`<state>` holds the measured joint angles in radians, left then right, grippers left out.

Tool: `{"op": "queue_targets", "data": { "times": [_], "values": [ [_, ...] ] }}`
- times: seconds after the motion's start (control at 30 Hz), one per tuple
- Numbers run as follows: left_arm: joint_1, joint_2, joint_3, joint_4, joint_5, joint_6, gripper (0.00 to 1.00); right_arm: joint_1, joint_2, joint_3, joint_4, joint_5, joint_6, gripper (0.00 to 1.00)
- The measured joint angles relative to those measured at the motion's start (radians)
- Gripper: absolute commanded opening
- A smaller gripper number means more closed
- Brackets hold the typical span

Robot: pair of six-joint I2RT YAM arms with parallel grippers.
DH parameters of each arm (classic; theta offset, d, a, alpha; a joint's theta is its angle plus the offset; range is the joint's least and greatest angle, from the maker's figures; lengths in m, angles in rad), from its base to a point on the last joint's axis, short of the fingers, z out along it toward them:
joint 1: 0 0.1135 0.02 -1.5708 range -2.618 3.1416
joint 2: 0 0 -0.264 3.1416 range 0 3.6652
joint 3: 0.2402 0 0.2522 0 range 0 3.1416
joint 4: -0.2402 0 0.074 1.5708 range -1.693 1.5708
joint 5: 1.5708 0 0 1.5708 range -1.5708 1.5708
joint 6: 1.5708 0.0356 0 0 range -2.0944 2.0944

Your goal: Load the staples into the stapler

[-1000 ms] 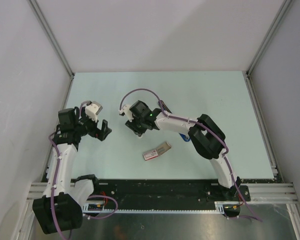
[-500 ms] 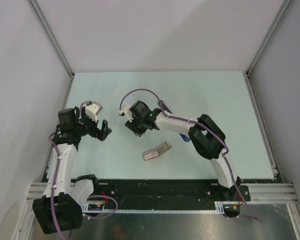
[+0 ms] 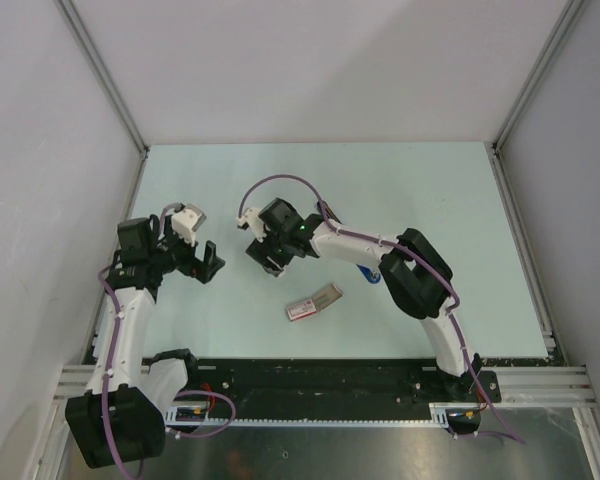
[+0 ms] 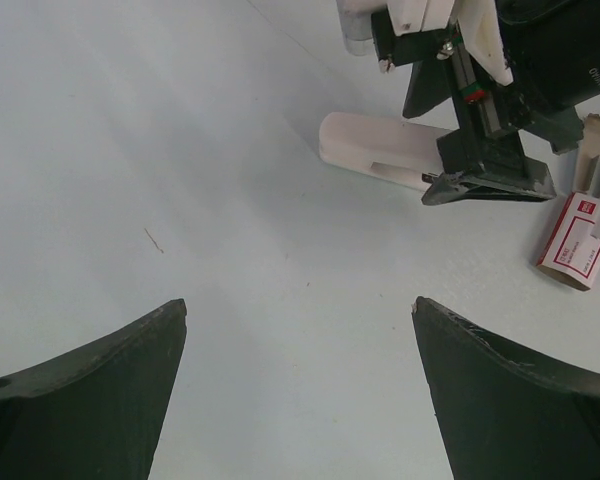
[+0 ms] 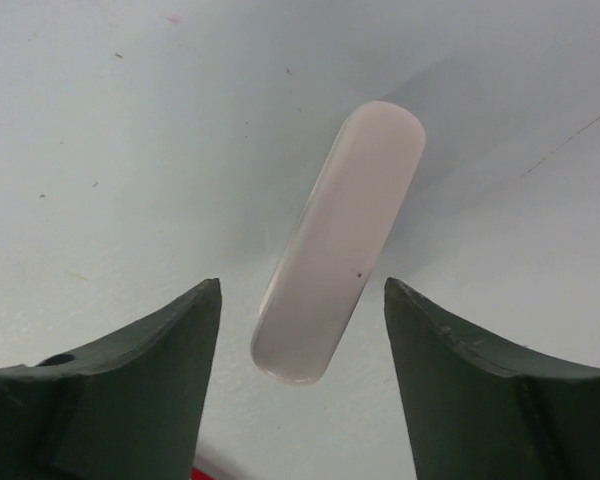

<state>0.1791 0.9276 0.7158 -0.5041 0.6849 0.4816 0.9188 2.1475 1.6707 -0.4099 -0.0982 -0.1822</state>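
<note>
Straddling pale oblong piece [image 5: 348, 215], right hand [image 5: 302, 292] open.

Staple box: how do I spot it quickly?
On the pale green table, look just nearer the front edge than the right tool. The staple box lies flat there, touching nothing. It is a pink-and-white carton with a greyish tray poking out, unlike the plain pale rounded bar under that tool.
</note>
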Motion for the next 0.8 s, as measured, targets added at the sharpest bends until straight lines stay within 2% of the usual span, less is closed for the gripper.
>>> {"op": "queue_targets", "data": {
  "times": [0.17,0.23,0.47,0.8],
  "values": [
    [0.0,0.0,0.0,0.0,0.0,0.0,0.99,-0.013,-0.03,0.002,-0.024,-0.044,0.043,0.94],
    [0.0,0.002,0.0,0.0,-0.001,0.0,0.99,-0.026,-0.057,0.002,-0.032,-0.066,0.076,0.98],
    [0.0,0.035,0.0,0.0,-0.008,0.0,0.99,-0.095,-0.187,-0.002,-0.027,-0.083,0.23,1.0],
    [0.0,0.064,0.004,-0.001,-0.05,-0.001,0.99,-0.151,-0.364,-0.109,-0.004,-0.04,0.397,1.0]
  ]
}}
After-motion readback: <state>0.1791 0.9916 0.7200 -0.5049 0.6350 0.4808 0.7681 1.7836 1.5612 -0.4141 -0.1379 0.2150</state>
